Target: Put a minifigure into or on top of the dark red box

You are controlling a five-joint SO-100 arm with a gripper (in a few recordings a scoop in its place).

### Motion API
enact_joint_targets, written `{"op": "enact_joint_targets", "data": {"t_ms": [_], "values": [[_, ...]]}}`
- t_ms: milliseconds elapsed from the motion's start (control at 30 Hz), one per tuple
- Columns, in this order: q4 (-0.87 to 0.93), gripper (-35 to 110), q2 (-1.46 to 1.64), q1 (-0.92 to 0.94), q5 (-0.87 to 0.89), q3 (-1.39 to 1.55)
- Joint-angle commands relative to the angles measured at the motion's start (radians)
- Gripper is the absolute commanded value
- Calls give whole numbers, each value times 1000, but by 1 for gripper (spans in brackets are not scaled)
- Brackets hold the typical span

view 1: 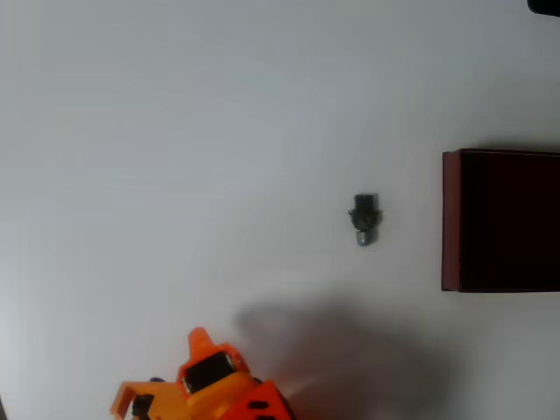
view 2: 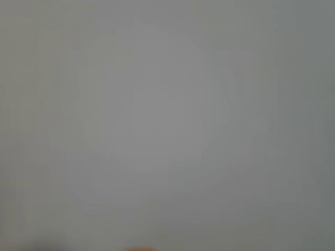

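Note:
In the overhead view the minifigure [view 1: 364, 219], tiny and dark grey-black with a lighter grey rounded end toward the bottom, lies on the white table right of centre. The dark red box [view 1: 451, 219] stands at the right edge, maroon walls around a nearly black interior, cut off by the frame. My orange arm [view 1: 214, 385] enters at the bottom left, and its gripper [view 1: 199, 337] is a pointed orange tip far below and left of the minifigure. The jaws cannot be made out. The wrist view is a blurred grey surface with an orange sliver [view 2: 138, 249] at the bottom edge.
The white table [view 1: 175, 131] stretches bare across the left and top of the overhead view. A soft shadow [view 1: 341, 350] lies right of the arm. A dark object [view 1: 547, 5] peeks in at the top right corner.

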Motion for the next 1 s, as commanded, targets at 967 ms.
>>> {"op": "enact_joint_targets", "data": {"t_ms": [967], "values": [[-23, 20, -18, 451, 615, -60]]}}
